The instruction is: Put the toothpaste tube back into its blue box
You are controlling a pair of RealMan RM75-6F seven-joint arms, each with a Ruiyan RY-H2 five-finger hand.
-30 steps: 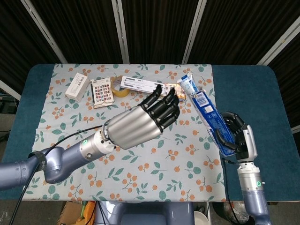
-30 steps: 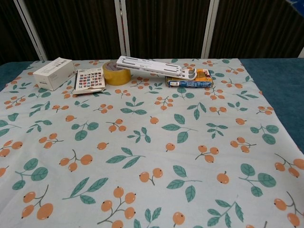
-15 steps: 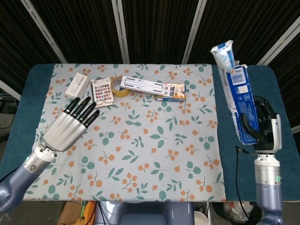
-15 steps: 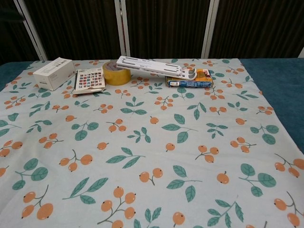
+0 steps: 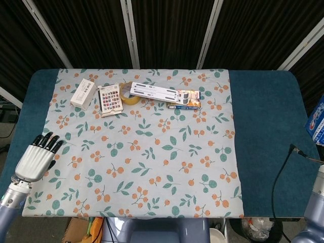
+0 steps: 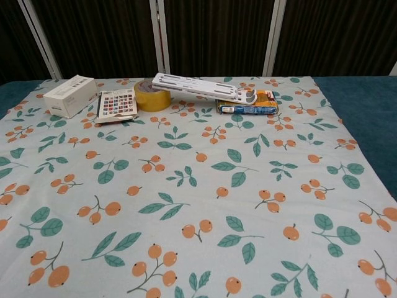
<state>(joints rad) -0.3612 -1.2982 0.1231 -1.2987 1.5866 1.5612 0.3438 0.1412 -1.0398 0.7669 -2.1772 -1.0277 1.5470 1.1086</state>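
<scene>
The blue box (image 5: 316,120) shows only as a corner at the head view's right edge, off the worktop (image 5: 263,116); the right hand is out of view, so I cannot tell its grip. The box looks light, thin card that crushes, best held across its long sides. One left hand (image 5: 34,161), fingers (image 5: 48,142) straight and slightly apart, holding nothing; one white box (image 5: 83,93), one tape roll (image 6: 152,97).

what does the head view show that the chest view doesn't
Only the head view shows the left hand, fingers spread and holding nothing, low at the table's left edge, a sliver of the blue box at the right frame edge, and a black cable; the right hand is out of frame. The chest view adds no object of its own, only a closer, lower look at the far row. Both share the floral cloth, white box, stamp card, yellow tape roll, white strip and orange packet.
</scene>
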